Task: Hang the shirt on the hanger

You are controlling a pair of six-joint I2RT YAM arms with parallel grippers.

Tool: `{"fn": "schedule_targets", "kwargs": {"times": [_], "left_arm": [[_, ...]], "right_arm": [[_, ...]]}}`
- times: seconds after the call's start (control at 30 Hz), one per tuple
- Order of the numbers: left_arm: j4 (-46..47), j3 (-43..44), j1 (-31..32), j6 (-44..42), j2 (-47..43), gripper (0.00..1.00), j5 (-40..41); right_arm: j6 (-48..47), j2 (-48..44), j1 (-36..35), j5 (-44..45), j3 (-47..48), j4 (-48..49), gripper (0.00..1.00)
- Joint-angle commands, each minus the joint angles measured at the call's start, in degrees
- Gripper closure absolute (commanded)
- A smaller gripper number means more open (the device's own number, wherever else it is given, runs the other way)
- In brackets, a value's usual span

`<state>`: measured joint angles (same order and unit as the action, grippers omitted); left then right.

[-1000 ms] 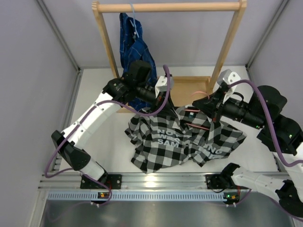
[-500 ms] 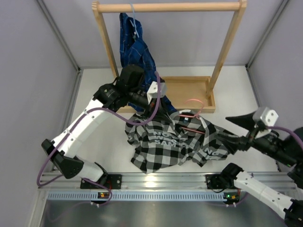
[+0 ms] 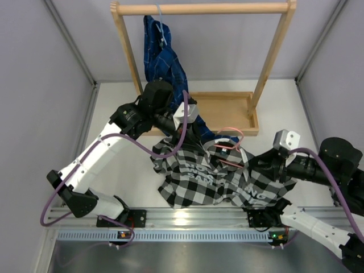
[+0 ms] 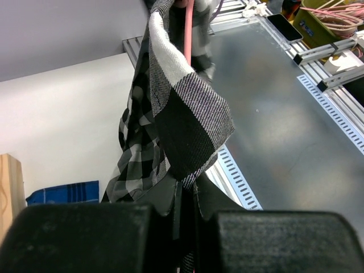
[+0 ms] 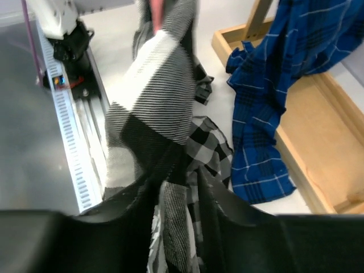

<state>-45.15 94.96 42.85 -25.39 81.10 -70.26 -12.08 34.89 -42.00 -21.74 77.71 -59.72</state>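
The black-and-white checked shirt with white lettering hangs bunched over the table's middle. The pink wire hanger sits partly inside it, with the hook loop showing at the shirt's far edge. My left gripper is shut on a fold of the shirt's far left part; in the left wrist view the shirt hangs from the fingers with the hanger running along it. My right gripper is closing on the shirt's far right part; the right wrist view shows the shirt between the fingers.
A wooden rack stands at the back, its tray base just behind the shirt. A dark blue plaid shirt hangs from it on a light blue hanger and also shows in the right wrist view. A metal rail runs along the near edge.
My right gripper left the hanger side, swung out to the right, then came back and is closing on the shirt's far right part. My left gripper moved nearer with its fold.
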Motion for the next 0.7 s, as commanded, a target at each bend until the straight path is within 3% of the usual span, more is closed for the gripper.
{"fn": "schedule_targets", "kwargs": {"times": [0.0, 0.23, 0.3, 0.33, 0.4, 0.47, 0.57, 0.67], "left_arm": [[1.11, 0.67, 0.13, -0.72, -2.35, 1.0, -2.7], [1.55, 4.97, 0.13, 2.96, -2.79, 1.0, 8.11], [3.74, 5.41, 0.13, 5.6, -3.58, 0.79, 13.2], [5.32, 5.07, 0.13, 8.31, -4.19, 0.51, 15.31], [9.28, 4.1, 0.13, 11.48, -6.65, 0.2, 22.24], [9.99, 3.66, 0.13, 12.29, -10.32, 0.02, 30.91], [11.39, 2.17, 0.13, 14.75, -16.99, 0.02, 40.87], [13.76, -0.99, 0.13, 18.87, -25.16, 0.02, 56.16]], "right_arm": [[-0.5, 2.37, -0.54, -3.84, 2.18, 1.19, 1.0], [0.21, -0.18, -0.54, 2.92, 2.17, 2.59, 1.0], [0.12, -1.23, -0.63, 3.89, 3.05, 3.12, 1.0], [0.12, -1.49, -0.54, 4.33, 4.36, 3.21, 1.0], [-0.05, -2.28, -0.63, 5.73, 6.38, 3.04, 1.0], [0.03, -3.25, -0.54, 8.1, 7.36, 3.03, 1.0], [0.21, -3.61, -0.54, 10.92, 10.26, 0.85, 1.0], [1.26, -4.3, -0.54, 19.15, 15.44, -1.18, 1.0]]}}
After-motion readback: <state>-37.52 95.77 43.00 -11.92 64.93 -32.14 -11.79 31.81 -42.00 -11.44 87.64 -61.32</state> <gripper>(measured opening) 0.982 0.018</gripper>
